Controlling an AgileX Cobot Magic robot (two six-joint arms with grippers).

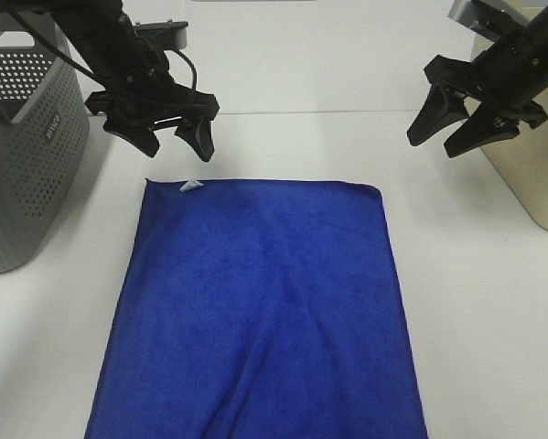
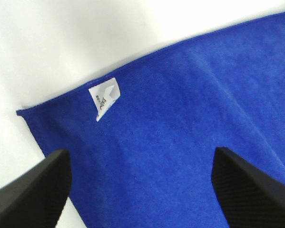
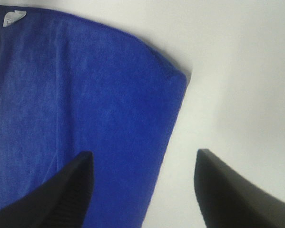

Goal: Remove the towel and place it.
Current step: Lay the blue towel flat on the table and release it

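Observation:
The royal-blue towel [image 1: 260, 311] lies flat on the white table, running from mid-table to the near edge, with a small white tag [image 1: 190, 186] at its far left corner. My left gripper [image 1: 175, 139] is open and empty, hovering just beyond that far left corner. In the left wrist view the towel [image 2: 190, 123] and its tag [image 2: 104, 97] lie below the open fingers [image 2: 33, 190]. My right gripper [image 1: 452, 128] is open and empty, raised beyond and to the right of the far right corner. The right wrist view shows that corner [image 3: 178, 76] between its fingers [image 3: 232, 190].
A grey perforated basket [image 1: 22, 137] stands at the left edge of the table. A beige container [image 1: 530, 174] stands at the right edge, close behind my right gripper. White table surface [image 1: 475, 302] surrounds the towel.

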